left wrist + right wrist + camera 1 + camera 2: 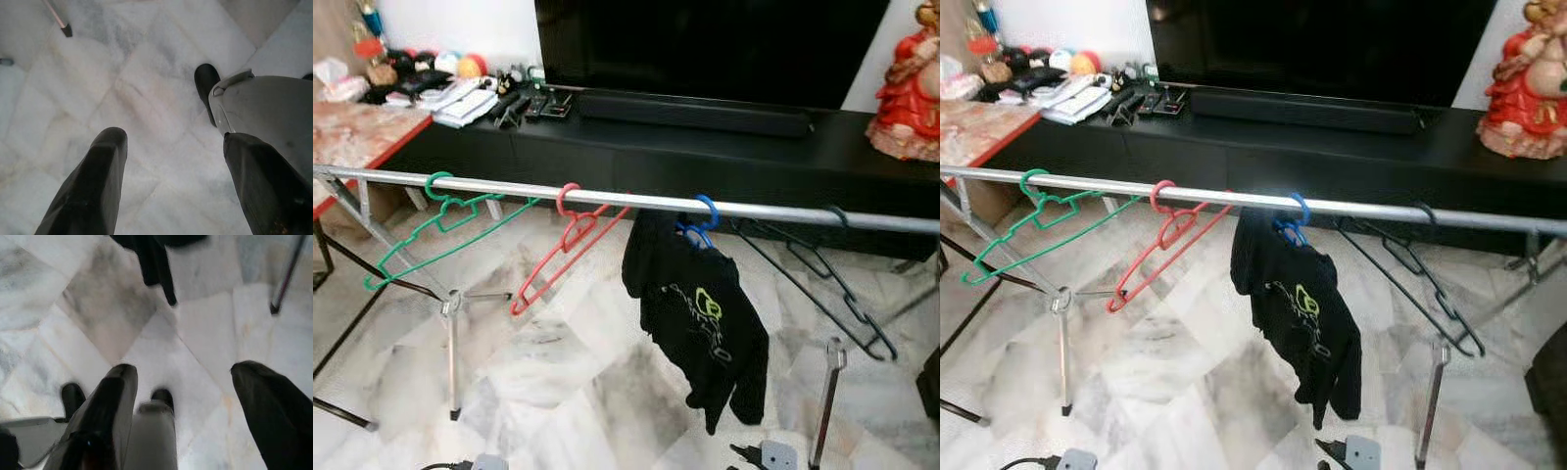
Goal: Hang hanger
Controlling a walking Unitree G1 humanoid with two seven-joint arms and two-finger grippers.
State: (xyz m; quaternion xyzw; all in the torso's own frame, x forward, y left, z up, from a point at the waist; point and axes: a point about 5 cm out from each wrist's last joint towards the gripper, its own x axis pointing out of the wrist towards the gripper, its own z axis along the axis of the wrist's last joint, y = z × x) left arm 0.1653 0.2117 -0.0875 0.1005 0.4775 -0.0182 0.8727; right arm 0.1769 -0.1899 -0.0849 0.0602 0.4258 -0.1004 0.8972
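1. Drying rack rail [636, 199]: silver, horizontal, spanning the eye views; supported on slanted silver legs [450, 338] over a marble floor [558, 382].
2. Blue hanger [703, 221]: hooked on the rail near its middle, carrying a black garment [700, 318] with green print; hanging free, hem well above the floor. Judged to be the task's item, already seated on the rail.
3. Other hangers on the rail: green hanger [440, 220] toward the robot's left, red hanger [563, 245] between green and blue, black hanger [822, 274] toward the right. All bare, all tilted.
4. Left gripper [171, 186]: low, aimed at the floor, fingers spread wide apart, nothing between them.
5. Right gripper [190, 411]: likewise low and floor-facing, fingers parted, empty; garment's lower end visible ahead of it, well apart.
6. Background: black TV console [705, 147] with a soundbar [695, 113], a red figurine [911, 88] at right, clutter and a marble-topped table [357, 132] at left.
7. Step in hand, as judged: hanging complete or nearly so; release confirmed by both empty grippers.
8. Handling notes for finishing well: verify hook fully over the rail, not perched on its tip; keep arms low and clear of the garment when backing off; avoid brushing the rack legs, since the frame looks light and apt to sway.
9. Risk: lopsided garment, possibly sliding off one shoulder of the hanger.
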